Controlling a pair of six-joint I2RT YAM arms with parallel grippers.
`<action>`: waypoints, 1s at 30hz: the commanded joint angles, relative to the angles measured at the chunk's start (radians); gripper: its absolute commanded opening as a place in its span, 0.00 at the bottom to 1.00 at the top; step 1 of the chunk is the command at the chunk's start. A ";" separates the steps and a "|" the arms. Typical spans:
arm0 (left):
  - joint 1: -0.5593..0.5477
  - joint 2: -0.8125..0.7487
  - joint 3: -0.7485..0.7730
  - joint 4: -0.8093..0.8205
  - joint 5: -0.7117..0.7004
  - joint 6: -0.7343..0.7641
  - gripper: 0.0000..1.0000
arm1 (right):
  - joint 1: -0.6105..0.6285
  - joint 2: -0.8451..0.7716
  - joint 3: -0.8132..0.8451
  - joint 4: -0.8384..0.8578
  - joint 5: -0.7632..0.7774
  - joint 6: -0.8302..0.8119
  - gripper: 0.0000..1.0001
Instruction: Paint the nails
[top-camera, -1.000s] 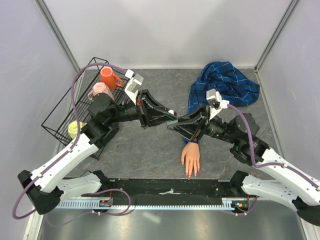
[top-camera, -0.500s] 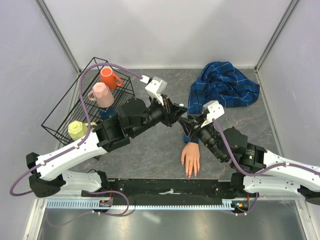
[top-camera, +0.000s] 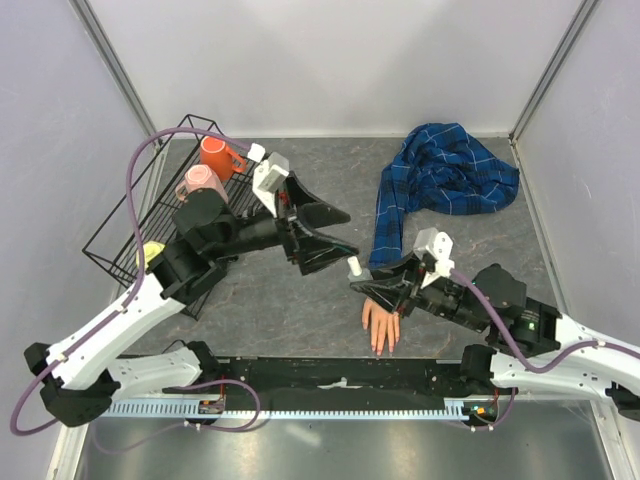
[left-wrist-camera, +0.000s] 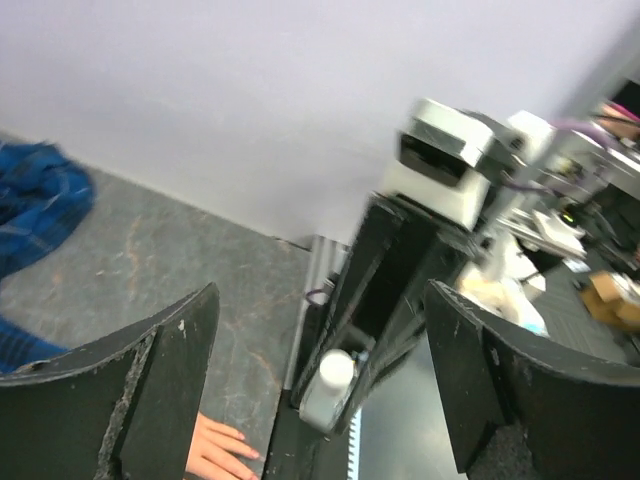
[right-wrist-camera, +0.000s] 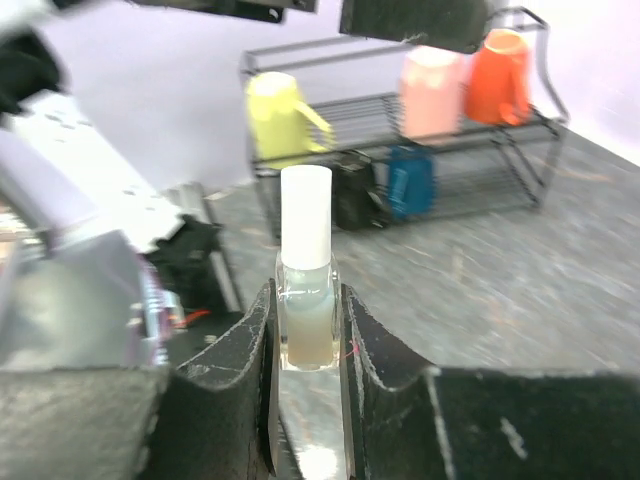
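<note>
We see the right arm reaching in low from the near right corner, its forearm stretched across the table toward the middle. The right gripper (top-camera: 366, 285) is clamped on a small clear bottle (top-camera: 354, 268) with a white cap. The wrist view shows the bottle upright between the two fingers, with the cap well above them.

The left arm rises from the near left corner, bends beside the wire rack (top-camera: 120, 215) and points toward the centre. The left gripper (top-camera: 350, 232) is spread wide with nothing in it (its own camera looks between the fingers at the bottle). The two grippers are near each other but apart.

The mannequin hand (top-camera: 381, 318) lies flat close to the near edge, fingers pointing at the arm bases. The nails (top-camera: 380, 348) at its fingertips are small, but we can make them out. In the top view the right gripper covers the wrist where it meets the blue plaid sleeve (top-camera: 445, 172), which trails off to the far right.

In the rack sit an orange mug (top-camera: 215, 155), a pink mug (top-camera: 198, 183) and a yellow mug (top-camera: 148, 258), the last partly hidden by the left arm.
</note>
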 joint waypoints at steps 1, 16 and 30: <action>0.033 -0.034 -0.076 0.170 0.307 -0.065 0.87 | -0.004 -0.056 0.005 0.065 -0.151 0.065 0.00; 0.032 0.026 -0.218 0.711 0.490 -0.356 0.65 | -0.002 -0.032 0.042 0.165 -0.263 0.115 0.00; 0.028 -0.016 -0.173 0.520 0.440 -0.220 0.02 | -0.004 0.008 0.068 0.162 -0.161 0.089 0.00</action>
